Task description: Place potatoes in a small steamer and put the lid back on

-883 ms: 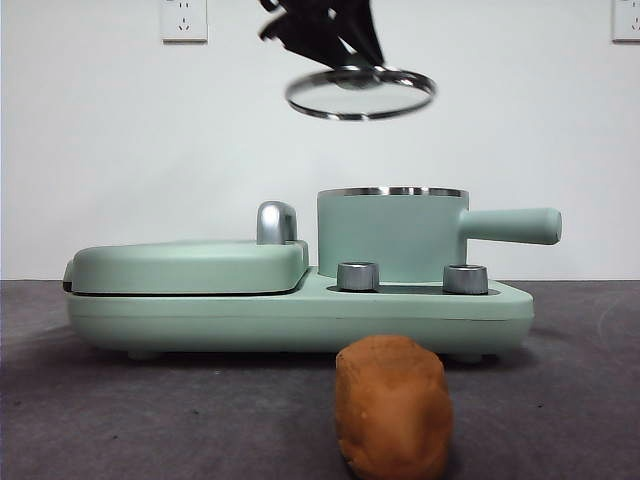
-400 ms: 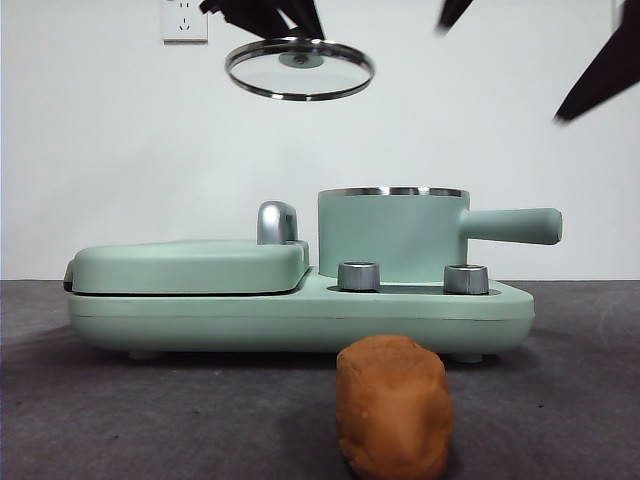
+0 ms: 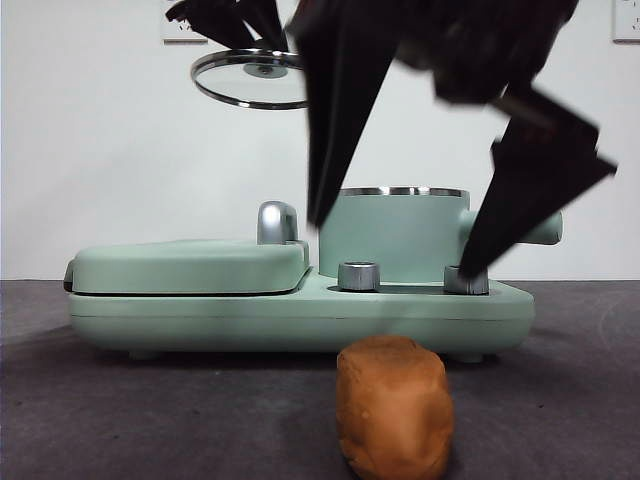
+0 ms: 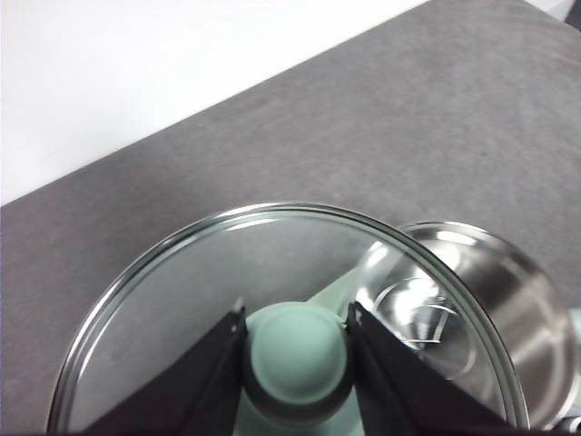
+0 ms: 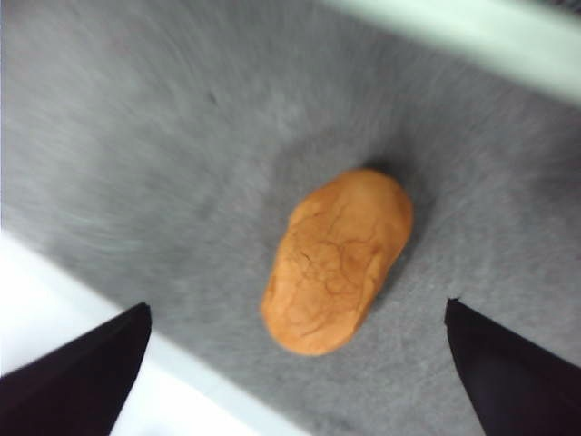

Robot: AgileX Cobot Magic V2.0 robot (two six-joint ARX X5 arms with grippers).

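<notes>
Lid [image 3: 250,80] shifted left, left fingers [image 4: 295,341] clamping knob, right fingers [image 3: 395,245] descended, spread wide over potato [image 3: 392,405]

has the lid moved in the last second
Yes. In the front view the lid, held by the left gripper, has drifted left, from above the small steamer toward the wall socket.

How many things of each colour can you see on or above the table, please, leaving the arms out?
Mint green: 2, the small steamer and the flat hinged griddle.
Orange-brown: 1, the potato.
Clear glass with a steel rim: 1, the lid, held up by the left end effector.
Silver: 2 knobs.
Total: 6.
</notes>
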